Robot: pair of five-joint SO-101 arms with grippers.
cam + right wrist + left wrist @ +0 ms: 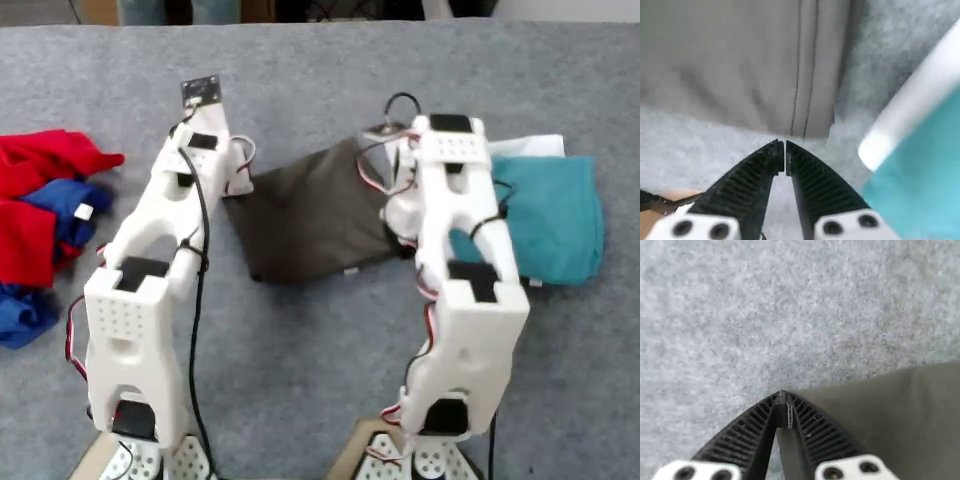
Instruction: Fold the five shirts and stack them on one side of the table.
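left claw [783, 409] pinches dark shirt [310, 215] — right claw [781, 152] closed nearby

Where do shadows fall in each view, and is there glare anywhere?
High view: soft, even light, no glare, only faint shadows on the grey table. Left wrist view: a dim shadow on the table around the tips of the left gripper. Right wrist view: the dark shirt casts a shadow along its edge, and the white shirt looks very bright.
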